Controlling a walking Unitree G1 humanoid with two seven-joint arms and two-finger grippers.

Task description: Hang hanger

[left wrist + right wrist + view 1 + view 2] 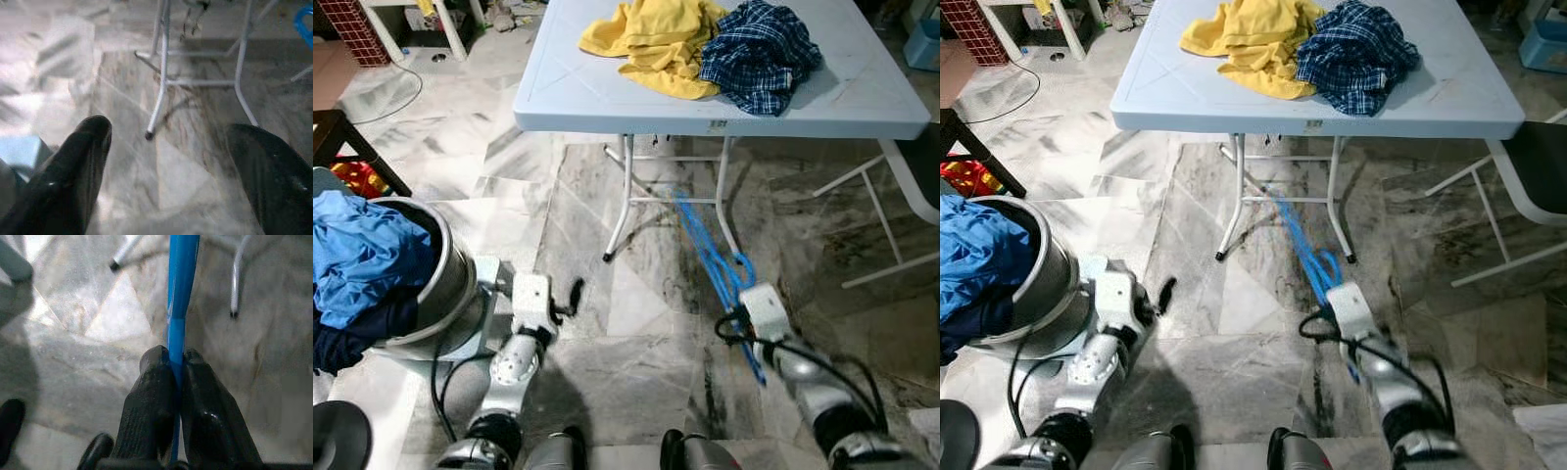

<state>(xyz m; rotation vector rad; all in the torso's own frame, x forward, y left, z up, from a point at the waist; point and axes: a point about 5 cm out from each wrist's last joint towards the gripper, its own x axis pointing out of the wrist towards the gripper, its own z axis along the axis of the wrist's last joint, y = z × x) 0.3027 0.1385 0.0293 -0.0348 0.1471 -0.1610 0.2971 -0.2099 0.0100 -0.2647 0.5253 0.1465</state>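
Note:
A blue plastic hanger [710, 255] hangs low over the marble floor in front of the white folding table [587, 98]. My right gripper [177, 358] is shut on the hanger's blue bar [182, 289], which runs forward between the two black fingers. My left gripper [570, 299] is held low beside a steel laundry drum, open with nothing between its fingers [85, 147]. On the table lie a yellow garment [656, 39] and a blue checked shirt [759, 54].
A steel drum [440, 284] full of blue clothes [357, 255] stands at my left. The table's thin white legs [622, 196] are straight ahead. A white chair frame [901, 196] stands at the right. A dark stool [337, 137] and a red crate are at the far left.

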